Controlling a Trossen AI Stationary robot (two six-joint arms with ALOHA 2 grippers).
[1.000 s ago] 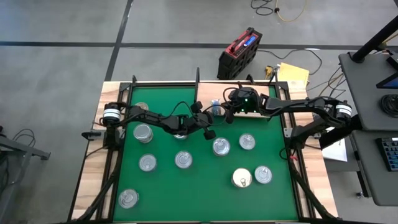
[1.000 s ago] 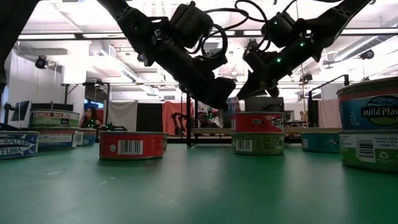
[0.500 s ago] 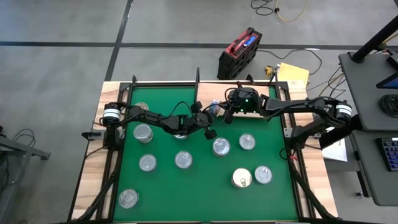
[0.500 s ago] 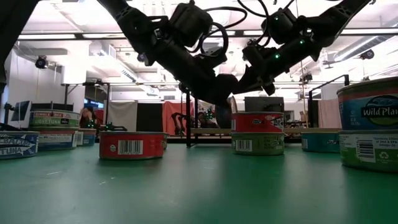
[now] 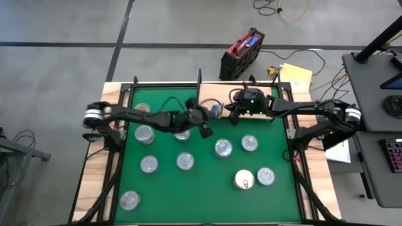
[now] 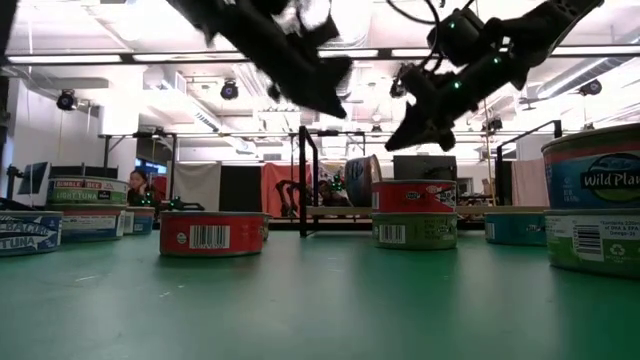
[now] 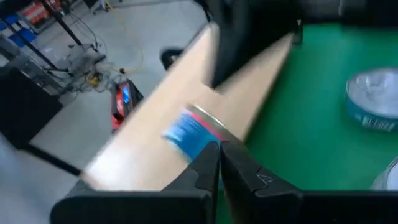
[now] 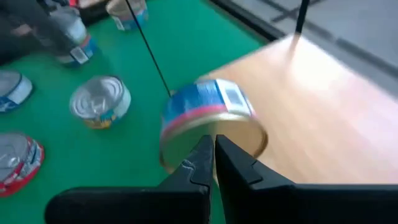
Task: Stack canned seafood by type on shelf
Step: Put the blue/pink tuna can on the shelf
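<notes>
A blue-sided can (image 8: 208, 112) with a gold-toned face stands tilted at the near edge of the pale wooden shelf (image 8: 311, 118); it also shows in the high view, can (image 5: 217, 108). My right gripper (image 8: 213, 146) is shut, its tips right at the can's lower rim. My left gripper (image 7: 219, 149) is shut and hangs well above the mat in the low view, left gripper (image 6: 335, 103), just short of the can (image 7: 189, 132) and clear of it. Several more silvery-lidded cans sit upright on the green mat (image 5: 207, 201). My right gripper comes slanting down from the table's right, its shut fingertips (image 8: 202, 152) at the lower rim (image 8: 186, 149) of the tilted can. Whether they touch the rim I cannot tell. My left gripper touches nothing.
Single cans sit at left (image 5: 144, 134), middle (image 5: 185, 161) and right (image 5: 249, 143); a gold-lidded one (image 5: 244, 179) is near the front. A red can on a green one (image 6: 415, 210) shows in the low view. Black frame posts (image 5: 200, 81) rise at the far edge.
My left gripper has risen, still shut. The can stays at the shelf's edge.
</notes>
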